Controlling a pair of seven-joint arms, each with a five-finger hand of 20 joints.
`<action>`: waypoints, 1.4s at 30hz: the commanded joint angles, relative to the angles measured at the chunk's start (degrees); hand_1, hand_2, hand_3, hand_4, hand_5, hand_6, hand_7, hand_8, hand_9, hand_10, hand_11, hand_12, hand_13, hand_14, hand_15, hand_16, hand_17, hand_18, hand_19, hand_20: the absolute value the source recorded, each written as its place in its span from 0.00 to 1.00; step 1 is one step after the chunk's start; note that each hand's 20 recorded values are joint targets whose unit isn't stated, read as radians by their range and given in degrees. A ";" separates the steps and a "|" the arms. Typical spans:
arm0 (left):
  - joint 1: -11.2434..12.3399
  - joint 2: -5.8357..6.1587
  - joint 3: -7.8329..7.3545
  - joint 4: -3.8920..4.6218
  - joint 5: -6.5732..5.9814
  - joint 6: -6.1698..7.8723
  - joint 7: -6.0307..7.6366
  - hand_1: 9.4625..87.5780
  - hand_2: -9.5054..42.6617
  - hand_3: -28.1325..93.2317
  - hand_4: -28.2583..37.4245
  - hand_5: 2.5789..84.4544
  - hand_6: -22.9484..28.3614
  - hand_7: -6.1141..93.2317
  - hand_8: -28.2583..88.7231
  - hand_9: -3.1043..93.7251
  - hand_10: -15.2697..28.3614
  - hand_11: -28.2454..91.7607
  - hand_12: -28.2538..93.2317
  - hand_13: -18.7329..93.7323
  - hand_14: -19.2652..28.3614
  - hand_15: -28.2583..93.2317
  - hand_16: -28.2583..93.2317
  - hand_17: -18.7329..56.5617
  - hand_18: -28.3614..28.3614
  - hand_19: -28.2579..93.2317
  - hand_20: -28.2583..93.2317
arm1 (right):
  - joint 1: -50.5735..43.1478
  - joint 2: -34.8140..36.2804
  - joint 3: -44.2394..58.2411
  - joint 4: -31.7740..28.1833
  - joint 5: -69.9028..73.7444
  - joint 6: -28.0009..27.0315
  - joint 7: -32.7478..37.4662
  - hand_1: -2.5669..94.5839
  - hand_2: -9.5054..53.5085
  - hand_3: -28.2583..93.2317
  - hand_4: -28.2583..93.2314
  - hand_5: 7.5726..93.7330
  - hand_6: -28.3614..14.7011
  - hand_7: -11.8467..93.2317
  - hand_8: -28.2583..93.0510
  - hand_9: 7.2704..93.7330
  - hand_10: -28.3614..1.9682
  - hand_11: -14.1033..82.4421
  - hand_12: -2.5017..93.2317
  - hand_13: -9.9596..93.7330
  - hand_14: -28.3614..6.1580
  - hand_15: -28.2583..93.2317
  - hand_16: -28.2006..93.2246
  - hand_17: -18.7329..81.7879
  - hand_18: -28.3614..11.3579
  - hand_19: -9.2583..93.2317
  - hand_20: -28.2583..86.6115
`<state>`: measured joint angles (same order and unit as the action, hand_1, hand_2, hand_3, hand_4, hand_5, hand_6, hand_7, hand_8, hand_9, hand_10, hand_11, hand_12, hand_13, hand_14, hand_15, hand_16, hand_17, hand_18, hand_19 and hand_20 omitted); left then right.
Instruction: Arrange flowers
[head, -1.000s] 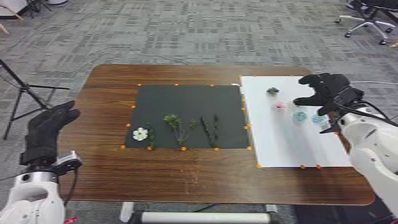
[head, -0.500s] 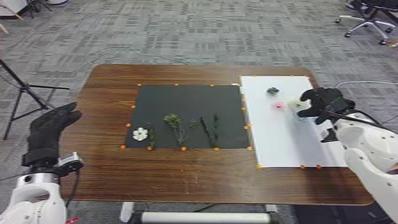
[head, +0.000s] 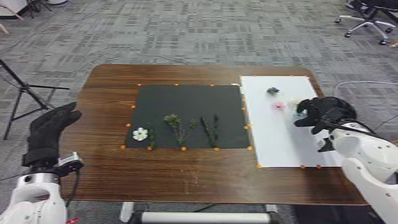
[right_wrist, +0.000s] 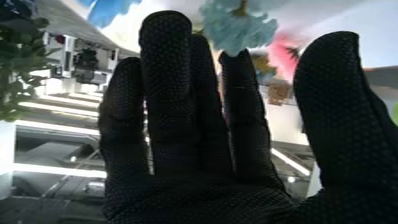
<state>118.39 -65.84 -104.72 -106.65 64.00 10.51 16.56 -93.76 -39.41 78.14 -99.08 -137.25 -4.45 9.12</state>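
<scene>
Head view shows you a brown wooden table (head: 178, 175) with a smooth black mat (head: 195, 96) holding a round-petalled white flower (head: 140, 134) and feathery green sprigs (head: 174, 121), while your right hand (head: 330, 111) blocks part of the flat white sheet (head: 275, 137) bearing the pink flower (head: 279, 106); your left hand (head: 53, 125), fingers loosely bent and empty, is over the table's left edge. Right wrist view gives you the right hand's (right_wrist: 195, 200) dimpled black glove, fingers straight, thumb wide, gripping nothing, with a ruffled pale-blue flower (right_wrist: 238, 27) by the fingertips, contact unclear.
</scene>
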 joint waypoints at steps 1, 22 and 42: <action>-0.33 -0.50 0.37 -0.19 0.16 -0.08 -0.05 0.24 0.20 0.80 0.11 0.59 0.51 0.22 0.18 0.57 0.68 0.43 0.35 0.54 0.76 0.39 0.26 0.34 0.74 0.35 0.40 | 1.52 -1.21 -3.98 2.68 -1.56 3.69 1.09 0.45 0.00 0.79 0.03 0.54 0.66 0.34 0.17 0.66 0.50 0.34 0.25 0.76 0.54 0.61 0.48 0.50 0.19 0.71 0.71; 0.58 0.57 -2.70 -0.30 0.05 0.94 0.20 0.24 0.20 0.80 0.11 0.59 0.51 0.22 0.18 0.57 0.68 0.43 0.35 0.54 0.76 0.38 0.26 0.34 0.73 0.34 0.40 | 19.13 2.89 -13.96 -5.28 8.48 19.31 2.00 0.67 0.00 0.69 0.08 0.79 0.71 0.35 0.30 0.92 0.63 0.20 0.40 0.88 0.68 0.62 0.51 0.55 0.24 0.68 0.71; -1.45 1.30 -0.11 0.77 -0.11 1.15 -0.14 0.22 0.25 0.80 0.07 0.60 0.51 0.22 0.18 0.58 0.68 0.43 0.35 0.55 0.76 0.39 0.26 0.34 0.73 0.34 0.40 | 42.97 -26.48 -40.15 3.20 25.77 -17.77 -14.14 0.65 0.00 0.70 0.09 0.79 0.74 0.36 0.30 0.91 0.65 0.19 0.39 0.86 0.70 0.62 0.54 0.53 0.27 0.67 0.72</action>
<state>118.11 -65.13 -105.38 -106.17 63.95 11.72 16.55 -52.12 -54.19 41.86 -99.37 -112.73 -9.66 -2.39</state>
